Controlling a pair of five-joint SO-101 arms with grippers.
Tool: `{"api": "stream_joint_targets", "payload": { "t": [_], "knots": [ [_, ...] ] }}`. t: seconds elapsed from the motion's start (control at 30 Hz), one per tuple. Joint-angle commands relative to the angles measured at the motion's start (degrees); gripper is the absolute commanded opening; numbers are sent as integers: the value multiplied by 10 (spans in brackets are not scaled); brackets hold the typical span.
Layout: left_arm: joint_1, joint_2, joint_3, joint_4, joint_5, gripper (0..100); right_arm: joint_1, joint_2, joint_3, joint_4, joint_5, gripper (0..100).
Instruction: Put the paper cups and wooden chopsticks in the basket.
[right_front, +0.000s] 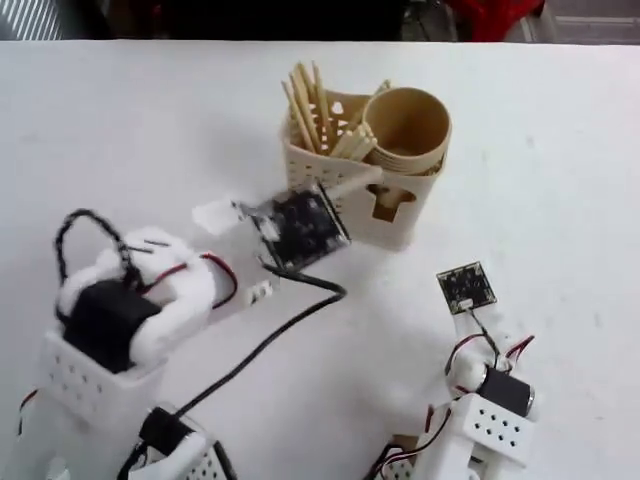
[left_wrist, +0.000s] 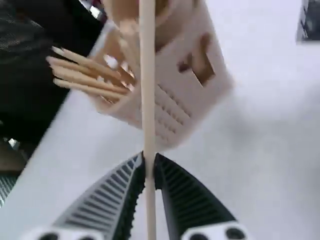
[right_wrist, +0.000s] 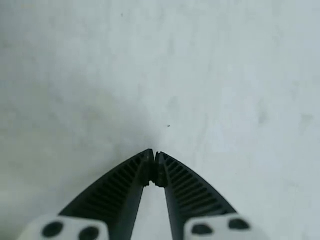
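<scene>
A cream basket (right_front: 400, 215) stands at the table's far middle, holding stacked paper cups (right_front: 407, 125) and several wooden chopsticks (right_front: 308, 105). My left gripper (left_wrist: 149, 165) is shut on one wooden chopstick (left_wrist: 147, 85), whose far end leans over the basket (left_wrist: 190, 95) rim. From above, the left arm's wrist (right_front: 295, 228) sits just beside the basket's near-left corner, with the held chopstick (right_front: 348, 182) slanting up toward the rim. My right gripper (right_wrist: 153, 159) is shut on nothing, over bare white table; its arm (right_front: 467, 288) rests near the front right.
The white table (right_front: 540, 180) spreads wide on both sides of the basket. Black cables (right_front: 260, 345) trail from the left arm across the front. A dark edge runs along the table's far side.
</scene>
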Motion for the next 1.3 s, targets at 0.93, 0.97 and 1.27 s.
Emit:
{"api": "stream_joint_targets", "payload": {
  "t": [0.93,0.97,1.27],
  "knots": [
    [-105,441,-244,-492,453,25,-15,-6,-3,-10,-3,17],
    [-104,442,-244,-484,454,27,-15,-6,-3,-10,-3,17],
    [-103,438,-250,-434,487,28,-15,-6,-3,-10,-3,17]
  ]
}}
